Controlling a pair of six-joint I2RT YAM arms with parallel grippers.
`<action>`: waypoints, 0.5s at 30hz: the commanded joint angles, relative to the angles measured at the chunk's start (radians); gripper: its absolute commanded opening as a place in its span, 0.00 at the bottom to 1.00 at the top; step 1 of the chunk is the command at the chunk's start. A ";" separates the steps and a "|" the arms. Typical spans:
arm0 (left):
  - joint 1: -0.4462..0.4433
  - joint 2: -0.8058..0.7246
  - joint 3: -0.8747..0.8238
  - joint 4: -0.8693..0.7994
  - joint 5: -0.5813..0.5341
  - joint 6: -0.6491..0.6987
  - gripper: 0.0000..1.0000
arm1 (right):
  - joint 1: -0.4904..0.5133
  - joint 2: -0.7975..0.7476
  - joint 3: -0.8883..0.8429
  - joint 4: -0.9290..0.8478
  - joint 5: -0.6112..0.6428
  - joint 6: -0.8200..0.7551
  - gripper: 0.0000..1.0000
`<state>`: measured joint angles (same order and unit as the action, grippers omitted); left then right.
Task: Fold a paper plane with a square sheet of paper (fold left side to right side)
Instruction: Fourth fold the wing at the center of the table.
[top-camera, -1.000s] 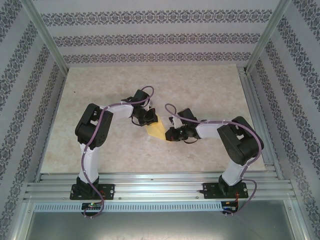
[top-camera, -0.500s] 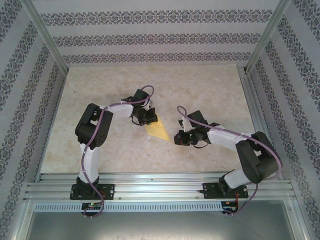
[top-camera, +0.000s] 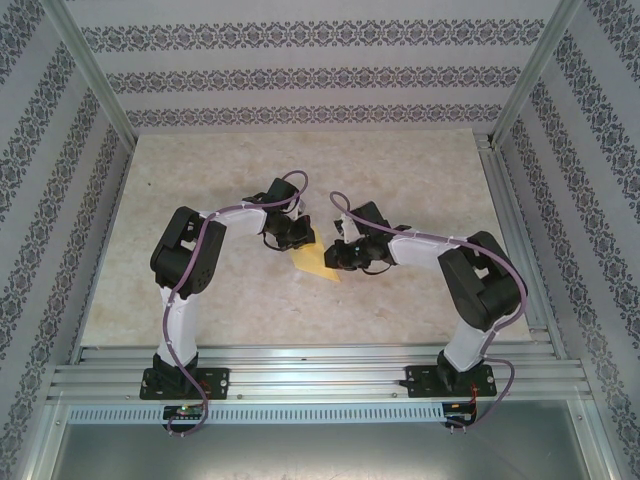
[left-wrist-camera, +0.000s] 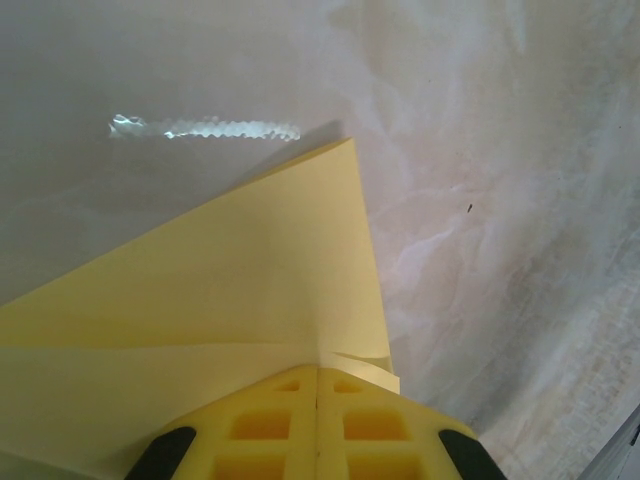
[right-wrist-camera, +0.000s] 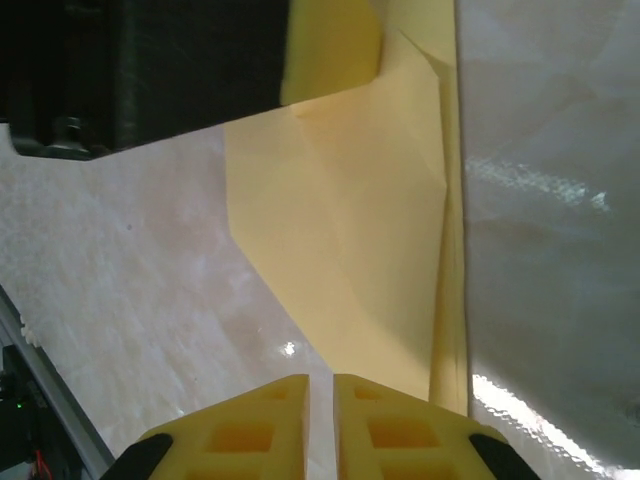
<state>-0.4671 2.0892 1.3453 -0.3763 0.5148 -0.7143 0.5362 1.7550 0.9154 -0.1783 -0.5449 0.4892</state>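
While the left hand (left-wrist-camera: 317, 370) is closed and the right hand (right-wrist-camera: 320, 380) barely parted, the paper (left-wrist-camera: 250, 290) forms a creased yellow wedge.

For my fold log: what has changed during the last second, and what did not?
The right gripper drew back rightward, then returned to the right edge of the yellow paper. The left gripper stayed shut on its far end; the paper did not move.
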 joint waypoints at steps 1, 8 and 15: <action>0.007 0.031 -0.009 -0.060 -0.072 0.014 0.00 | -0.003 0.029 0.032 0.040 -0.005 0.009 0.16; 0.008 -0.057 0.023 -0.058 -0.027 0.017 0.12 | -0.052 -0.018 0.017 0.023 -0.001 -0.018 0.23; 0.017 -0.189 0.048 -0.089 -0.023 0.045 0.46 | -0.078 -0.026 0.066 -0.038 -0.025 -0.092 0.30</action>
<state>-0.4644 1.9911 1.3678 -0.4427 0.5068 -0.6884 0.4603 1.7500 0.9428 -0.2035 -0.5461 0.4450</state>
